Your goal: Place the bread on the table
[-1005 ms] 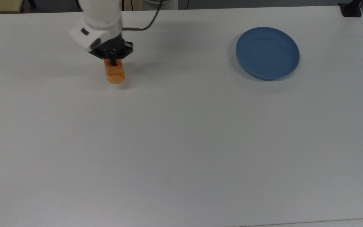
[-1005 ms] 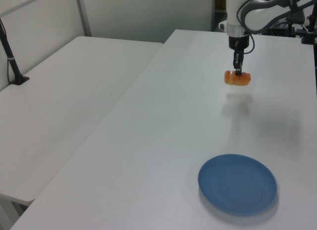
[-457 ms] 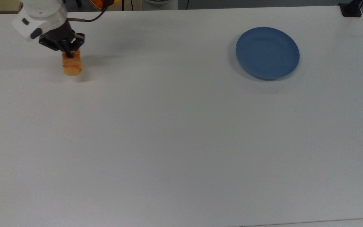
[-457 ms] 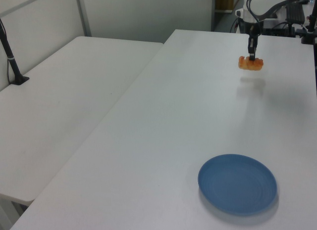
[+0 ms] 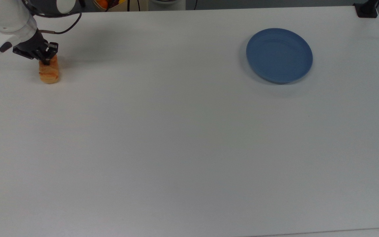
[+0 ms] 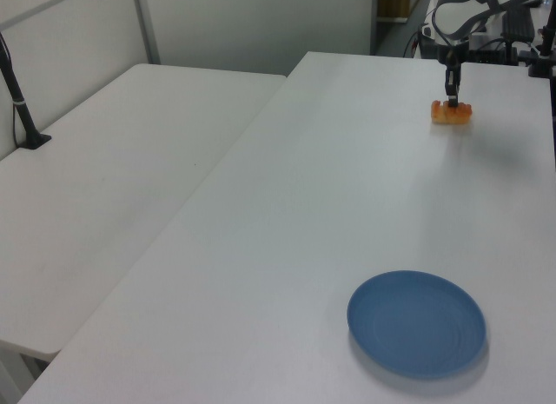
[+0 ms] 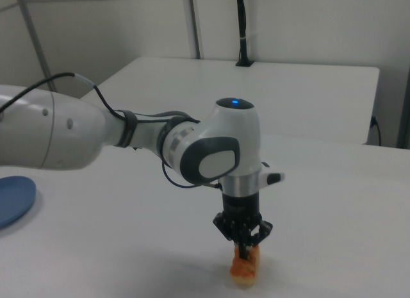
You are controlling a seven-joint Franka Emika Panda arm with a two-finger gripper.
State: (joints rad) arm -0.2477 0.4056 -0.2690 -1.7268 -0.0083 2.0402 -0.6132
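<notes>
- Bread (image 5: 48, 74): lying near the top view's left edge of the table (image 5: 183, 138), seemingly touching it; far from the blue plate (image 5: 279, 55).
- Gripper (image 5: 46, 59): pointing down; fingers pinching the bread's upper end (image 7: 244, 247).

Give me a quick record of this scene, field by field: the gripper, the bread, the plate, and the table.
gripper: shut on the bread, near the top view's far left edge
bread: golden-orange bun, held at its top, down at the table surface
blue plate: nothing on it, far from the bread, toward the top view's right
table: plain white
</notes>
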